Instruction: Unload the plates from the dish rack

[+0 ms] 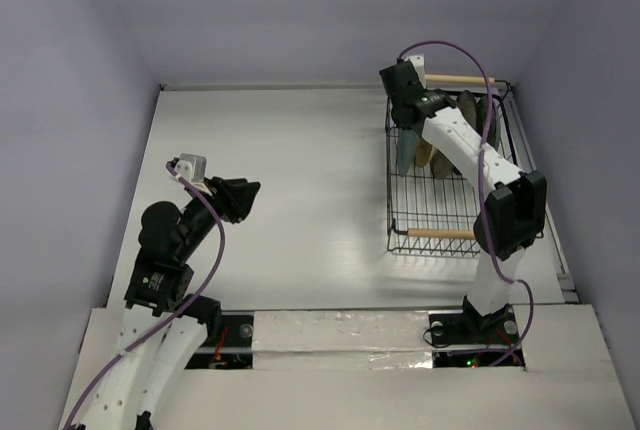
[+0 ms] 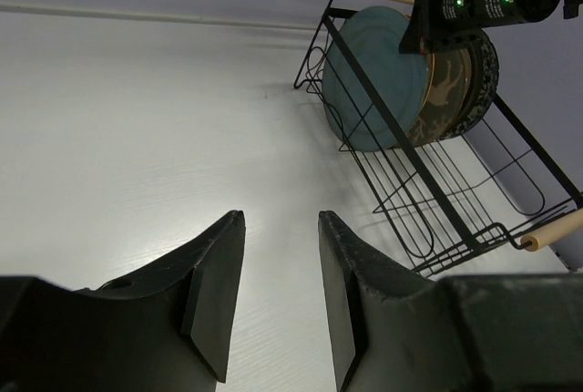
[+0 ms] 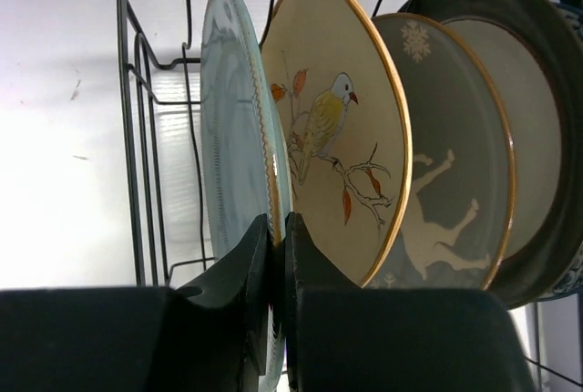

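While the left claw (image 2: 281, 217) hangs over the table (image 1: 280, 150) on the near left, its jaws standing partly apart with nothing between them, the right claw (image 3: 278, 232) reaches into the far half of the dish rack (image 1: 390, 195) on the right. Its jaws are nipped narrow on the rim of the teal plate (image 3: 235, 137), the leftmost of a row standing on edge. Next to it stand a tan plate (image 3: 337, 137) with a bird and leaves, a grey plate (image 3: 446, 201) with a deer and snowflake, then a dark-rimmed plate (image 3: 524, 118) with a cream centre. A pale marking (image 1: 155, 279) on the left arm (image 1: 175, 235) is too small to read.
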`<action>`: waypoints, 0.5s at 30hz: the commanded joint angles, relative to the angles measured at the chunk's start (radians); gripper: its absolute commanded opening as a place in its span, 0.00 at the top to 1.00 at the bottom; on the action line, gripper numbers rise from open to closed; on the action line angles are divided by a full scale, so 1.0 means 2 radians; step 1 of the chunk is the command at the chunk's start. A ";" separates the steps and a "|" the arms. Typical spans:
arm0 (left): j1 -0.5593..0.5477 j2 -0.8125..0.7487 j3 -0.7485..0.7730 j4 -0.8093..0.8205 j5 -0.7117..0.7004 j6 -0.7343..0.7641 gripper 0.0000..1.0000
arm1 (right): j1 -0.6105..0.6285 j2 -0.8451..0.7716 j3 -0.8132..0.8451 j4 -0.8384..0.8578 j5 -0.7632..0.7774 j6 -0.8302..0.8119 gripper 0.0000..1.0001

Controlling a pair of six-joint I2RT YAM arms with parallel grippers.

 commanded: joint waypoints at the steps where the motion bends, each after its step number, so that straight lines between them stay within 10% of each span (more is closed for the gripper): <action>1: 0.002 -0.004 0.019 0.013 0.003 0.003 0.65 | 0.003 -0.022 0.044 0.017 0.031 -0.031 1.00; 15: 0.002 -0.012 0.021 0.012 -0.002 0.005 0.63 | 0.003 -0.178 0.060 0.037 0.047 -0.014 1.00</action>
